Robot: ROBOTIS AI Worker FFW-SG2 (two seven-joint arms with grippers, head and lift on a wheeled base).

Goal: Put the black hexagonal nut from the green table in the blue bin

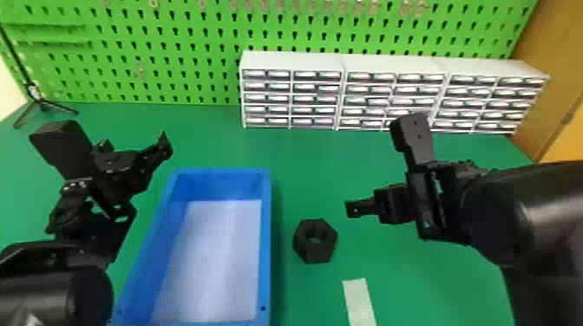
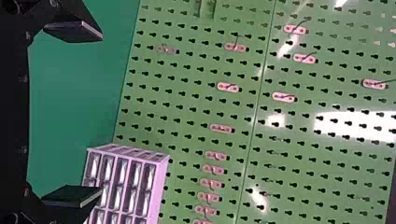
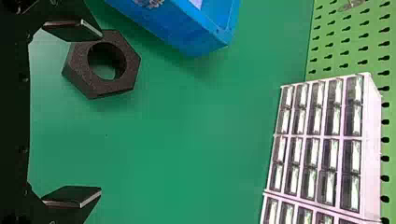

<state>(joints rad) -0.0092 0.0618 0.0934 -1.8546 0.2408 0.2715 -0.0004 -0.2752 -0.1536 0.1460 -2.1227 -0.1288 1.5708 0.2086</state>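
Likely pre-grasp. Head view: black hexagonal nut [image 1: 322, 253] on worktop [image 1: 312, 169], blue bin [image 1: 265, 242] at its 9 o'clock. Left pincer [image 2: 100, 113], right pincer [image 3: 100, 113] open. Next: right one toward 7 o'clock, straddle nut.

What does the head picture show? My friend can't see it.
A black hexagonal nut lies on a green table, right of a blue bin. The left gripper is left of the bin, the right gripper right of the nut; small drawers stand behind.
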